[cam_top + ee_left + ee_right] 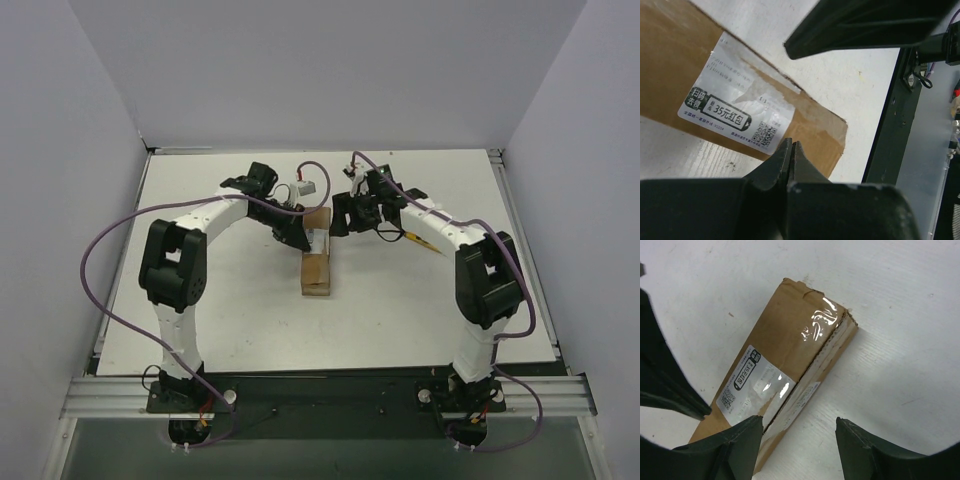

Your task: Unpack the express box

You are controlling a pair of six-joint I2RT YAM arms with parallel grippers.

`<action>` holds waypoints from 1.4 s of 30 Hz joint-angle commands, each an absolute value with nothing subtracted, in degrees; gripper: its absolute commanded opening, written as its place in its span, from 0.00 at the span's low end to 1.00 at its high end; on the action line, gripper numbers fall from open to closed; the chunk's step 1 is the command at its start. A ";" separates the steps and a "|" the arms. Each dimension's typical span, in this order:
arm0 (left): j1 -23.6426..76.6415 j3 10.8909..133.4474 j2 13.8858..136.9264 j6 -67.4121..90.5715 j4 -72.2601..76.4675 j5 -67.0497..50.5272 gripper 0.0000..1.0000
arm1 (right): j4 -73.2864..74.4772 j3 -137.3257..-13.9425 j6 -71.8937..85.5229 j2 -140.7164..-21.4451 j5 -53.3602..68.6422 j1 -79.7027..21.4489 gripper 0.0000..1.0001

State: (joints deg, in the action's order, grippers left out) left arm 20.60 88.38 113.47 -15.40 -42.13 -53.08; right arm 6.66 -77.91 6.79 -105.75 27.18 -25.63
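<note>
At mid-table, a little toward the far side: the express box (316, 262) lies flat on the white table (230, 310), its long axis running near-to-far, roughly in line between the two arm bases. The white label (757, 385) faces up on its far half, and glossy clear tape (817, 320) crosses the top toward the far end. Flaps look shut and taped, so I judge the opening not yet begun. Both arms converge on the far end. The left gripper (791, 146) has its fingers pressed together with nothing visible between them, tips right at the box's long edge beside the label; whether they touch the cardboard I cannot tell. The right gripper (799, 427) hangs over the same end from the opposite side, fingers well apart and holding nothing. The box runs away from it lengthwise, and its end passes under one finger rather than sitting square between the two. The left arm looks marginally nearer. The utility knife (422, 240) lies beneath the right forearm, untouched and apart from the box.
</note>
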 commanded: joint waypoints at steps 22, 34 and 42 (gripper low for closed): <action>20.57 90.70 119.88 -14.24 -41.66 -52.47 0.00 | 6.94 -78.31 6.68 -110.57 23.29 -25.40 0.59; 20.04 90.70 120.76 -15.21 -43.51 -52.12 0.00 | 8.53 -74.10 2.46 -109.69 21.53 -23.64 0.59; 19.69 90.70 121.03 -15.91 -44.73 -52.21 0.00 | 10.19 -71.46 0.53 -108.37 16.09 -23.82 0.59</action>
State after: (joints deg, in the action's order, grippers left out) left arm 20.40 89.84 119.13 -13.06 -42.61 -54.96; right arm 4.64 -74.76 4.40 -108.77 25.19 -24.32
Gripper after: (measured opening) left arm 0.022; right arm 0.596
